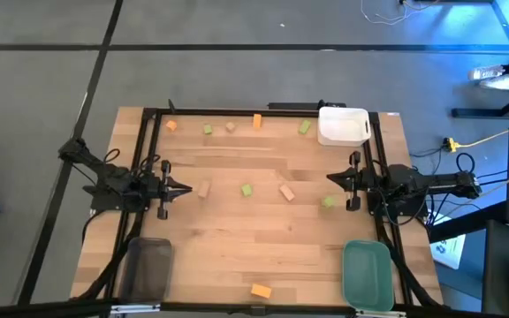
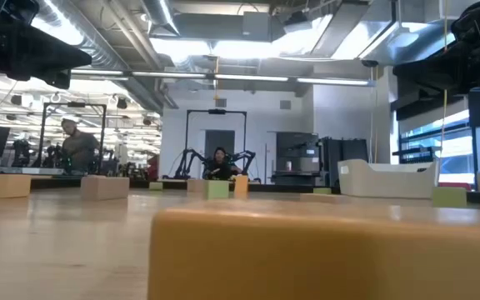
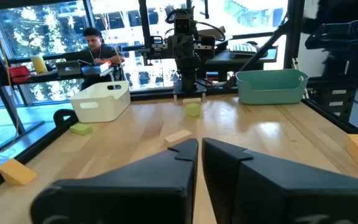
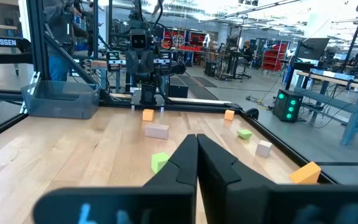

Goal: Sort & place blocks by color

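Note:
Small orange, light green and pale tan blocks lie scattered on the wooden table. A row sits near the far edge, among them an orange block (image 1: 171, 125) and a green block (image 1: 304, 127). In mid-table lie a tan block (image 1: 203, 189), a green block (image 1: 246, 189), another tan block (image 1: 286, 192) and a green block (image 1: 328, 202). One orange block (image 1: 261, 290) lies at the near edge and fills the low view (image 2: 307, 250). My left gripper (image 1: 184, 188) is shut at mid-left. My right gripper (image 1: 332, 179) is shut at mid-right. The two point at each other.
A white tray (image 1: 343, 124) stands at the far right corner, a grey tray (image 1: 148, 265) at the near left, a green tray (image 1: 367, 272) at the near right. A black frame (image 1: 237, 110) borders the table. People sit at workstations beyond the table.

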Motion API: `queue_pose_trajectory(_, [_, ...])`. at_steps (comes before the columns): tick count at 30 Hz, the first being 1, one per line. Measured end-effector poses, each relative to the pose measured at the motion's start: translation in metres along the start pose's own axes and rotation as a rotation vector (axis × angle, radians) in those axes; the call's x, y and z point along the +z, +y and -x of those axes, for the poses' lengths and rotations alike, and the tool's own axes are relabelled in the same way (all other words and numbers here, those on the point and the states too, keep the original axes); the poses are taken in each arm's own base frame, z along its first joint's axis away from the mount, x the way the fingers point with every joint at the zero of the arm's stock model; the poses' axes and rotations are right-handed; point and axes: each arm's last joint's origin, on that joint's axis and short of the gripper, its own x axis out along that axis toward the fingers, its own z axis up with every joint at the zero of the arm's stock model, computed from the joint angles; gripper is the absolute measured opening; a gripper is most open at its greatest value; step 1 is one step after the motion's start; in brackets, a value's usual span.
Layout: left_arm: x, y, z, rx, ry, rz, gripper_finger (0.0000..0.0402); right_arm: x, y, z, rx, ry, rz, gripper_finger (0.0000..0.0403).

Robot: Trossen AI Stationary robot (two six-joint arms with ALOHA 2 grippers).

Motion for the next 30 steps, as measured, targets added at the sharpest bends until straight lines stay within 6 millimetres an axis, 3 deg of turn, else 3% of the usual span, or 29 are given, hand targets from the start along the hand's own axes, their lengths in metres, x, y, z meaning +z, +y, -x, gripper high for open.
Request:
queue_pose_trajectory(12, [0.0,0.0,0.0,0.0,0.0,0.0,0.0001,0.0,0.0,0.0,0.0,0.0,0.0,0.0006])
queue_pose_trajectory(30, [0.0,0.0,0.0,0.0,0.0,0.0,0.0023,0.0052,-0.0006,0.0001,-0.005,-0.053,-0.04,0.0006])
